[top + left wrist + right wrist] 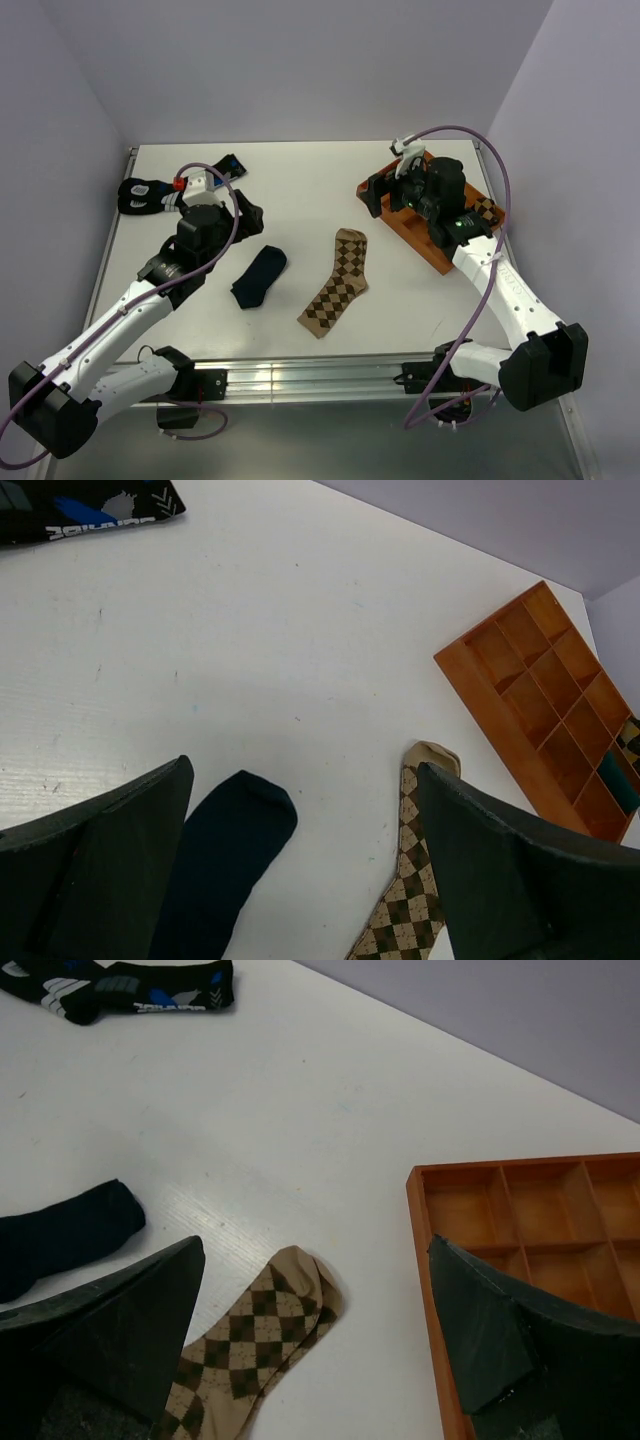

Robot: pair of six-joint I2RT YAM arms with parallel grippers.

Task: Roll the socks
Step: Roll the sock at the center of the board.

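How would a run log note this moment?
stage: rolling under way | argyle sock: flat | navy sock: flat | left gripper: open, empty | right gripper: open, empty

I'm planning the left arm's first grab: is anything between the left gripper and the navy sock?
Nothing visible does. The left gripper hangs open by the far end of the navy sock. The argyle sock lies apart to its right; the black patterned socks sit at the far left.

White table (300, 190) carries navy sock (260, 277), argyle sock (337, 283), black socks (145, 195) and wooden tray (470, 1210)
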